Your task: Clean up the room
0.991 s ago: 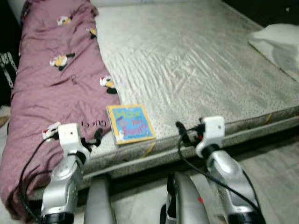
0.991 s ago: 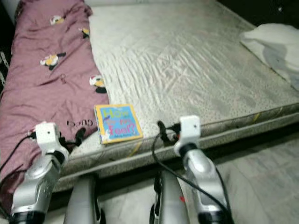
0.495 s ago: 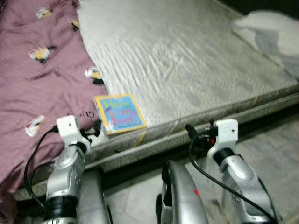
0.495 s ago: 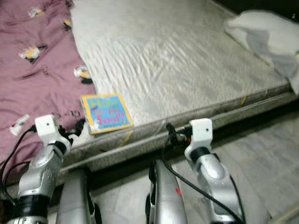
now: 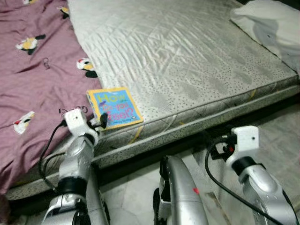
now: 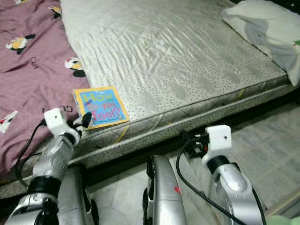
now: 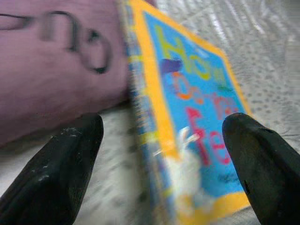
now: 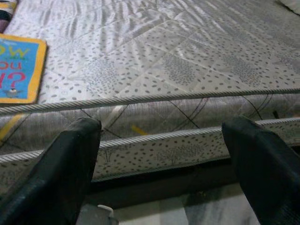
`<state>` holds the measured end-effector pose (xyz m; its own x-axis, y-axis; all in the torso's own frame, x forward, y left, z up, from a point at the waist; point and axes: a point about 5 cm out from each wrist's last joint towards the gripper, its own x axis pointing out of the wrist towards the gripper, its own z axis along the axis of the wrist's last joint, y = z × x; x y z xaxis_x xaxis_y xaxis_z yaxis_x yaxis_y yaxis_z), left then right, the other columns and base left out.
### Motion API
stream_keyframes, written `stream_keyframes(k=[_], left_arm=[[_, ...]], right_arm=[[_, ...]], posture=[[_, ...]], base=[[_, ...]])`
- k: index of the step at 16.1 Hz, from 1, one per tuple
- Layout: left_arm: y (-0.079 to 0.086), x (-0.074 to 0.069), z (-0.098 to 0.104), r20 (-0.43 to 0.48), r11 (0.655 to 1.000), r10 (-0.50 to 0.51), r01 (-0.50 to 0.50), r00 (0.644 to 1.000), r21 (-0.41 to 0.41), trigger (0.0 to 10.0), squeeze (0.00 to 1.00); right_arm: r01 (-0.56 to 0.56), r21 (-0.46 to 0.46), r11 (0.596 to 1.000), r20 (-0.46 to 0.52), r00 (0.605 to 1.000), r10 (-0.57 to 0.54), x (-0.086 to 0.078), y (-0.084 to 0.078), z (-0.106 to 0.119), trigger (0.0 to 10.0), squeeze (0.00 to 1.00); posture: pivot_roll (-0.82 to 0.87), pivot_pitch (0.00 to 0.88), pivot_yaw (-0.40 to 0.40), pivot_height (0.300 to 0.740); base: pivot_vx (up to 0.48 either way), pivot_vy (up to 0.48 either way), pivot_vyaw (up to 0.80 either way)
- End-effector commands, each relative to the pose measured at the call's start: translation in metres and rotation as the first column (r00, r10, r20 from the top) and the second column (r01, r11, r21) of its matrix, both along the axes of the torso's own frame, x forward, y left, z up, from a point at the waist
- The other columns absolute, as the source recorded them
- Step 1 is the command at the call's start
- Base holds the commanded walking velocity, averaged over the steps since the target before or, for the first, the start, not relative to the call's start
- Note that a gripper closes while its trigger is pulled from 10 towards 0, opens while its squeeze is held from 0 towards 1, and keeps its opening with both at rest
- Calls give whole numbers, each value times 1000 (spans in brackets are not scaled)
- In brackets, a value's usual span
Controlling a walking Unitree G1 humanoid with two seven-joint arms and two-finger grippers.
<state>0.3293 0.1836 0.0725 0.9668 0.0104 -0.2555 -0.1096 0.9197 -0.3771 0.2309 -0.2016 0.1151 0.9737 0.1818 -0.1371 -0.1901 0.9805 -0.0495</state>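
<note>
Black left fingers (image 7: 61,178) spread, facing book (image 7: 187,126)

Book (image 7: 187,122) blurred; pillow (image 5: 272,23) cut off.

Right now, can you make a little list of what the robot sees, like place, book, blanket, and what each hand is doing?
place: beside a bed with a bare grey mattress
book: blue picture book with a yellow border, lying flat near the mattress edge
blanket: purple blanket with small cartoon patches, on the robot's left side of the bed, next to the book
pillow: white pillow at the far right corner
left gripper: left gripper open, fingers either side of the book's near edge, not gripping
right gripper: right gripper open, facing the mattress side, holding nothing
</note>
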Motion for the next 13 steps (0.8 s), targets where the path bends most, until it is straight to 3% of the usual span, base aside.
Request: stream_keyframes(k=[1, 5, 8, 11, 12, 13], left_arm=[[-3, -2, -7, -22, 1000, -11, 10, 1000, -27, 10000, 0], [-12, 0, -19, -68, 996, -46, 40, 997, -83, 10000, 0], [-13, -3, -21, -48, 988, -58, 50, 997, -147, 10000, 0], [-11, 5, -11, 12, 981, -77, 78, 997, -179, 10000, 0], [-11, 10, -4, 38, 977, -86, 92, 996, -194, 8549, 0], [-12, 13, -1, 51, 973, -92, 100, 994, -210, 2275, 0]], right_arm=[[-3, -5, 1000, -17, 1000, 3, -3, -2, -1, 10000, 0], [-40, 22, 999, -26, 999, 40, -10, 3, 7, 10000, 0], [-59, 26, 998, -65, 996, 61, -28, 7, 7, 10000, 0], [-51, 34, 998, -99, 994, 54, -37, 7, 6, 10000, 0], [-43, 34, 998, -103, 994, 47, -37, 7, 8, 10000, 0], [-39, 34, 999, -103, 994, 42, -38, 6, 10, 10000, 0]], posture=[[-224, 181, -86, 465], [-242, 199, -96, 457], [-241, 261, -108, 457], [-249, 296, -111, 457], [-255, 307, -113, 457], [-257, 312, -115, 457]], base=[[0, 0, 0], [0, 0, 0], [0, 0, 0], [0, 0, 0], [0, 0, 0], [0, 0, 0]])
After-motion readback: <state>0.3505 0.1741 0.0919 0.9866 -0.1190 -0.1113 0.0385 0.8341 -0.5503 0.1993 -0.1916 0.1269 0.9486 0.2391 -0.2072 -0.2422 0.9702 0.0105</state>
